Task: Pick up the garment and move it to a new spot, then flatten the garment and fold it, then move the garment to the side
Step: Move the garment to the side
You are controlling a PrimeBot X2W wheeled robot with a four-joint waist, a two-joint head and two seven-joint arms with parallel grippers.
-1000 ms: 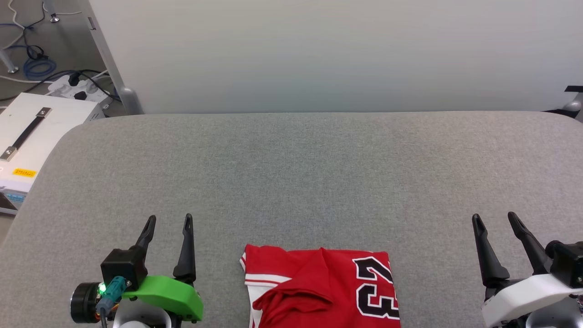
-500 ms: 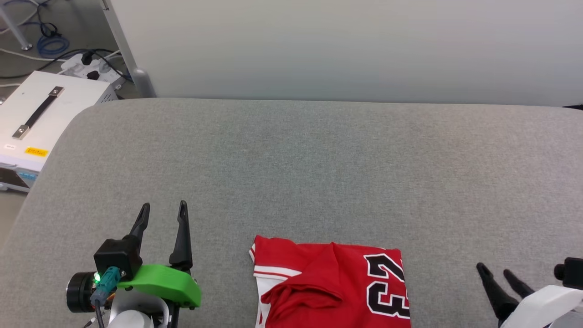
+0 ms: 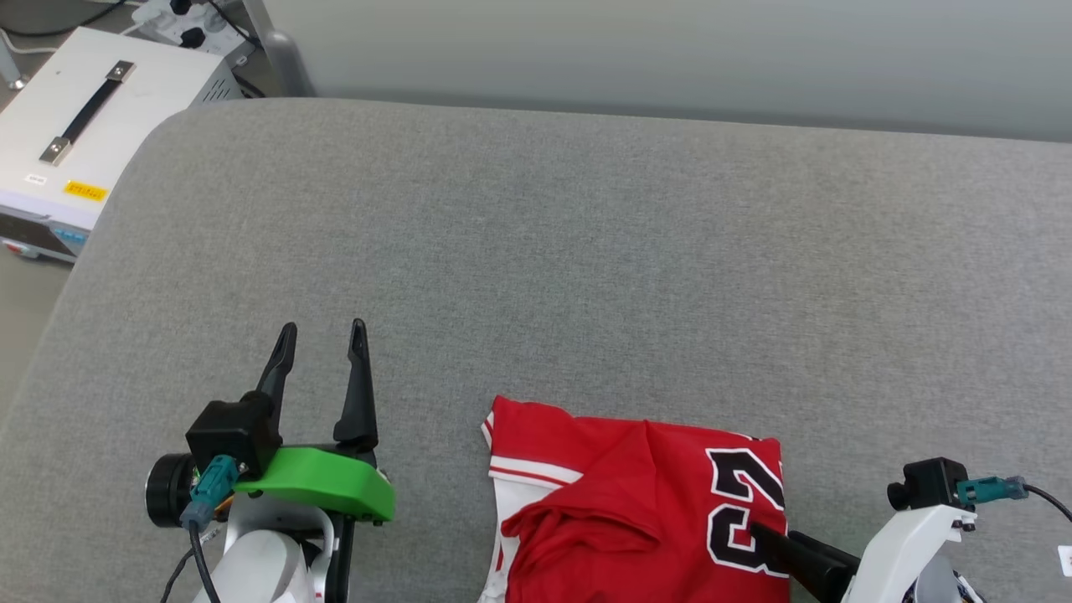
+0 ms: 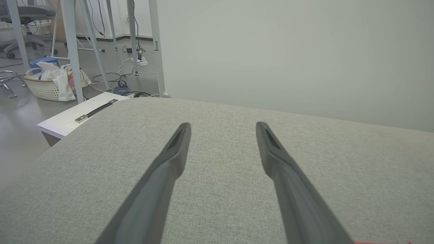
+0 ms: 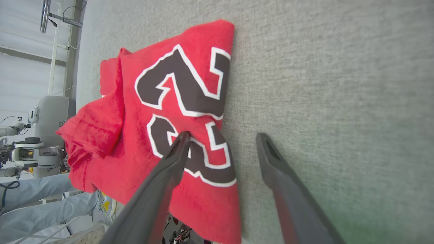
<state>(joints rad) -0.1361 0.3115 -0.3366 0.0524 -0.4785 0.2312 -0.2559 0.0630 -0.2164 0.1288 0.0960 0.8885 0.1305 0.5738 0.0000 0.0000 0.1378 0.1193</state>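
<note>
Head view: garment [image 3: 636, 511] sits bottom centre, running off the bottom edge of the frame. It is folded into a rough rectangle. The cloth is red and soft, with a loose red flap bunched at its lower left. A white sleeve strip [image 3: 511, 477] with thin red trim shows along the left side.

Right wrist view: garment [image 5: 135, 135] fills left and centre, turned sideways, with one long edge running straight down the middle of the frame.

Writing: a big black "23" with white outline sits on the right part of the garment in the head view, rotated. The yellow label [image 3: 86, 191] on the white box [image 3: 75, 142], upper left, is too small to read. That box has a black handle on top.

Right gripper [image 3: 779, 544] comes in from the lower right, one dark finger over the number. In the right wrist view the right gripper [image 5: 223, 134] has its jaws spread wide across the garment's edge: one finger over the "3", the other over bare grey just beside the cloth. It holds nothing, and I cannot tell whether it touches the cloth.

Left gripper [image 3: 323, 325], lower left, is well apart from the garment, jaws wide and holding nothing. In the left wrist view the left gripper [image 4: 223, 124] is over plain grey.

Grey padded surface [image 3: 536, 251] spreads wide above the garment and to both sides. It has a rounded corner upper left, beside the white box, and its far edge meets a pale wall [image 3: 670, 50] along the top. A power strip [image 3: 180, 17] lies on the floor at the top left.
</note>
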